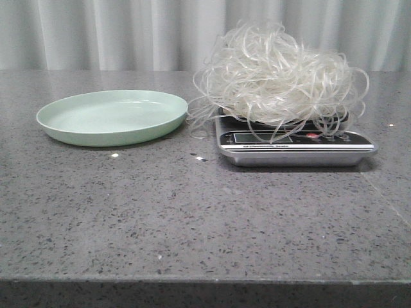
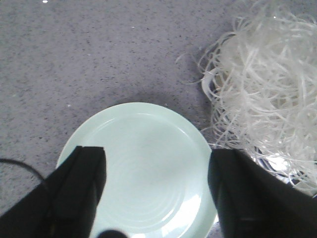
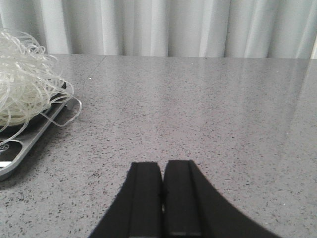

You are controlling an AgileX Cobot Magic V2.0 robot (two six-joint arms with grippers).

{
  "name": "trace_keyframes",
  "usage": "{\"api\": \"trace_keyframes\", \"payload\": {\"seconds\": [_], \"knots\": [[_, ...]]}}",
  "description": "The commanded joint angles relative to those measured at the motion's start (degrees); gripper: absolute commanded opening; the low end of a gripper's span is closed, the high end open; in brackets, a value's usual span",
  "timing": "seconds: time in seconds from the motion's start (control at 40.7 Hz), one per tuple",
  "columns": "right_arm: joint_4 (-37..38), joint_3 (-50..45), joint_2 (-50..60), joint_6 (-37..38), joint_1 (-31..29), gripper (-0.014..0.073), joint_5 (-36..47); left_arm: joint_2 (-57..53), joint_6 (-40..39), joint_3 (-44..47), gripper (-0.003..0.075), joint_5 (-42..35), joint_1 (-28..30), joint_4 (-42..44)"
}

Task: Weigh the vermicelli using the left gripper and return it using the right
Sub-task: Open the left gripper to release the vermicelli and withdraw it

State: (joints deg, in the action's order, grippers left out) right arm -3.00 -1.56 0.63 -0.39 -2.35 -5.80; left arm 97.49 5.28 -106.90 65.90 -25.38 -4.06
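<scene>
The vermicelli (image 1: pixel 279 74) hides most of the scale (image 1: pixel 297 149) – its display is unreadable. The left gripper (image 2: pixel 156 186) gapes empty over the plate (image 2: pixel 143 163); the right gripper (image 3: pixel 162 198) is closed, empty.

The vermicelli (image 1: pixel 279 74) sits on the scale (image 1: pixel 297 149), seemingly just right of the plate (image 1: pixel 112 116).

A: What sits on the counter (image 1: pixel 192 224)?
B: A speckled grey counter holds an empty pale green plate (image 1: pixel 112 115) toward its far left, and a silver kitchen scale (image 1: pixel 295 149) toward its far right. Pale curtains (image 1: pixel 128 32) hang behind.
</scene>
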Motion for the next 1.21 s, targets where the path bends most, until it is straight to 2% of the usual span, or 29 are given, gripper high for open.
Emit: {"api": "trace_keyframes", "payload": {"seconds": [0.0,0.197,0.443,0.64,0.861,1.033,1.181], "knots": [[0.9,0.4,0.9,-0.6,-0.3,0.015,4.7,-8.6,-0.7,5.8,0.0435,-9.1,2.4,-0.4],[0.9,0.4,0.9,-0.6,-0.3,0.015,4.7,-19.9,-0.7,21.4,0.032,-18.7,7.5,-0.4],[0.9,0.4,0.9,-0.6,-0.3,0.015,4.7,-35.1,-0.7,41.5,0.0262,-32.6,12.0,-0.4],[0.8,0.4,0.9,-0.6,-0.3,0.015,4.7,-47.6,-0.7,58.0,0.0138,-42.1,13.0,1.7],[0.7,0.5,0.9,-0.6,-0.3,0.015,5.5,-60.2,-0.7,71.7,0.0137,-49.5,13.0,2.2],[0.7,0.5,0.9,-0.6,-0.3,0.015,10.4,-66.8,-0.7,77.7,0.0137,-55.5,13.0,3.6],[0.7,3.2,0.9,-0.5,-0.3,0.0151,14.1,-68.0,-0.7,79.9,0.0137,-59.2,13.0,3.6]]}}
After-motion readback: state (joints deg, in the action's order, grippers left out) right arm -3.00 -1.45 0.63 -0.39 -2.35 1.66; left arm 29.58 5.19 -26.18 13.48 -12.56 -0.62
